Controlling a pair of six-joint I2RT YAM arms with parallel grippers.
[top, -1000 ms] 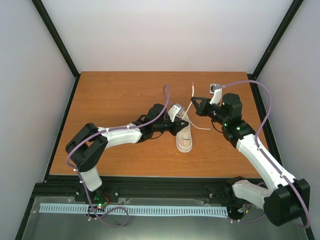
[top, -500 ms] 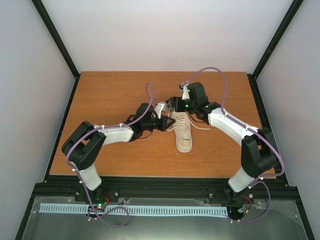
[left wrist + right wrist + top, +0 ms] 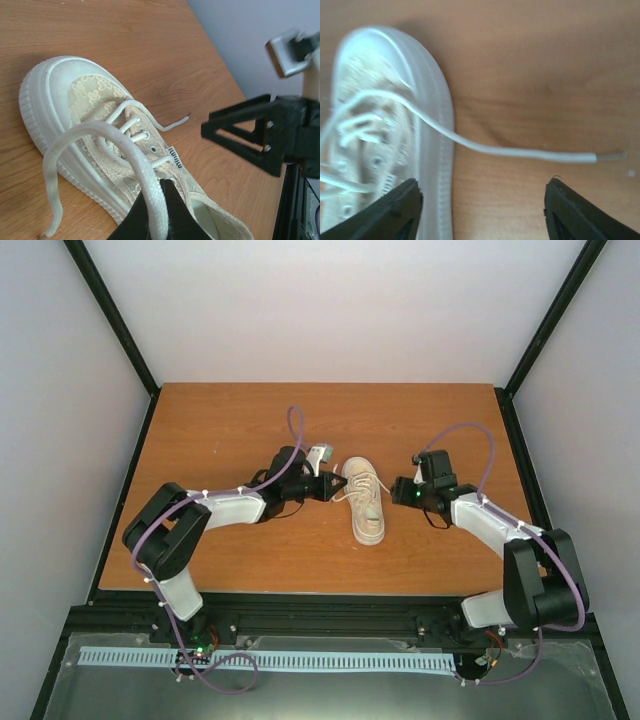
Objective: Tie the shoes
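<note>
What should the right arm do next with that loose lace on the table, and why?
Probably lower the open right gripper and close on the loose lace end, which lies flat on the table just ahead of its spread jaws, beside the sneaker. The left gripper pinches the looped lace.

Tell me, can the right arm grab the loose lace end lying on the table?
Probably yes. The right gripper is open and faces the loose lace end, which lies flat on the bare table beside the shoe, with nothing over it.
</note>
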